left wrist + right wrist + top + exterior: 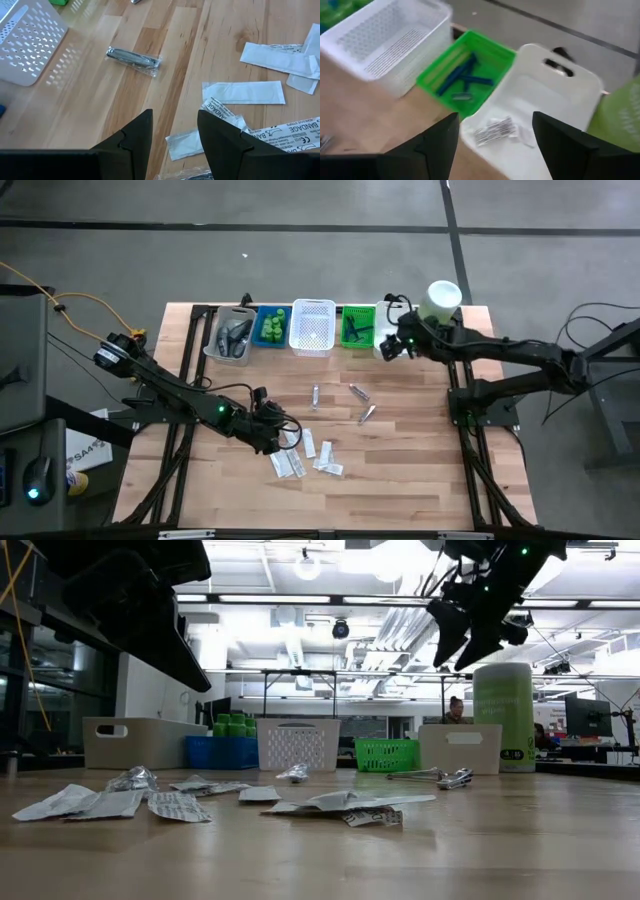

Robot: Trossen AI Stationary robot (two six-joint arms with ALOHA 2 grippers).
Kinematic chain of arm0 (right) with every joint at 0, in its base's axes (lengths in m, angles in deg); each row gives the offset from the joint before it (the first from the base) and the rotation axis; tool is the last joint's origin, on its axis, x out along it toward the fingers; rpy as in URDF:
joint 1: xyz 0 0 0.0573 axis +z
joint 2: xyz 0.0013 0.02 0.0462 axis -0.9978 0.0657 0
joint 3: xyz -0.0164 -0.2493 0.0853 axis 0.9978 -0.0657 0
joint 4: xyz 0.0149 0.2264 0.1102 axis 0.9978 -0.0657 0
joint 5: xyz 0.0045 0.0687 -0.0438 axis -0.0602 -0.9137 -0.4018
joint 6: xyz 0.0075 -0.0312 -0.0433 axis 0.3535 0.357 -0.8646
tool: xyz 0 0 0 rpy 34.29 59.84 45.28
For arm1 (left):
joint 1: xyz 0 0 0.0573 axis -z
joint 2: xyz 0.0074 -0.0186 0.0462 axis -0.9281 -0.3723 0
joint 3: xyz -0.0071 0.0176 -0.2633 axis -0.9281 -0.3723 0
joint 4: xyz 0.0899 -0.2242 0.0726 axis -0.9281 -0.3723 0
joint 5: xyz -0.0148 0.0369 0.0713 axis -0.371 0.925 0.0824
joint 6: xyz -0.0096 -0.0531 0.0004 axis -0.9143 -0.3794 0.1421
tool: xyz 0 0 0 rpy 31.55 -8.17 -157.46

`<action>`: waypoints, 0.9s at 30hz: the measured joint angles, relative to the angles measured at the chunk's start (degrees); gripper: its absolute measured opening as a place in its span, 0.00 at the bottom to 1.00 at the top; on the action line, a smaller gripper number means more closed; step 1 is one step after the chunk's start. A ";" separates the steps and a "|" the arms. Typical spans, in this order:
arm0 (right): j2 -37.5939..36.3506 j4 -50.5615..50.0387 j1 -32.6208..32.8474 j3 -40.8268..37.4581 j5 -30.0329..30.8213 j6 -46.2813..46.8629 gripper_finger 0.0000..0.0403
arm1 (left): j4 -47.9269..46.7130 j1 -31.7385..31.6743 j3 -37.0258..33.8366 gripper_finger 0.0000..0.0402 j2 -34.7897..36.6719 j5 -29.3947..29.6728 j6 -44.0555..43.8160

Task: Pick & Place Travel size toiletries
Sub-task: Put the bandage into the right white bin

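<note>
At the back of the wooden table (400,480) stands a row of baskets: a grey bin (230,335) with dark pieces, a blue basket (270,326) with small green bottles (231,724), a white mesh basket (312,326), a green basket (470,75) with blue razors (460,80), and a white bin (540,110). A big pale-green canister (440,302) stands just beside the white bin.

The right gripper (495,145) hangs above the white bin. Its two fingers are apart and hold nothing. A crinkly silver packet (494,130) lies inside the white bin.

The left gripper (175,137) is low over the middle of the table, near the front. Its fingers are apart too, with nothing between them. Flat white sachets (245,92) marked "BANDAGE" lie spread on the wood right by it. Small silvery wrapped pieces (358,392) lie on the bare wood between the sachets and the baskets; one (134,59) holds a thin dark thing.

A person (456,710) sits far off in the room behind.
</note>
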 joint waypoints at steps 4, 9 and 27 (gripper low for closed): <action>0.02 0.10 5.42 0.00 -3.57 -0.63 0.61 | 0.00 0.00 0.00 0.38 0.00 0.06 -0.10; 0.26 2.80 14.71 0.00 -3.82 -2.26 0.61 | 0.30 -0.13 0.00 0.38 0.00 0.15 -0.52; 20.53 32.39 41.82 -2.62 -4.34 -11.96 0.61 | -0.26 -0.11 0.00 0.38 -0.02 0.13 -1.16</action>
